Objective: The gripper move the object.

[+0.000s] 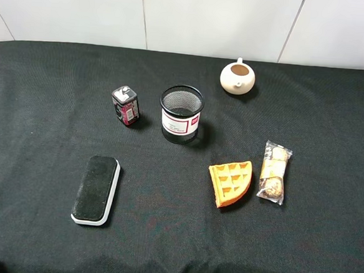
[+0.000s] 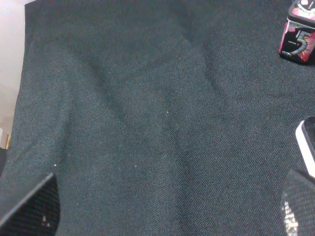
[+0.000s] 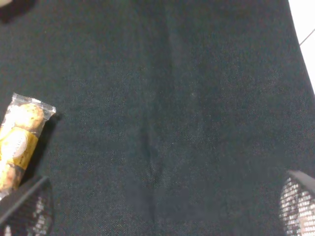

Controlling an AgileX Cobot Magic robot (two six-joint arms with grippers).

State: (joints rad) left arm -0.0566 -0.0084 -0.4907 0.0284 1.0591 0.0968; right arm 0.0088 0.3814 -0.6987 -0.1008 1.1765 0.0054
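Care matters here: the small black box with the red-pink label (image 1: 125, 105) stands beside the black mesh cup (image 1: 181, 114) on the table, so wide-open jaws should come straight down over it.

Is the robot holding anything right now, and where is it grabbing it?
Nothing is held. Both end effectors stand open over bare black cloth, with nothing between their fingers. The small carton stands alone beside the mesh cup, untouched.

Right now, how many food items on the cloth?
2. The waffle piece lies right of centre, and the wrapped snack pack lies just to its right, apart from it. Nothing appears hidden.
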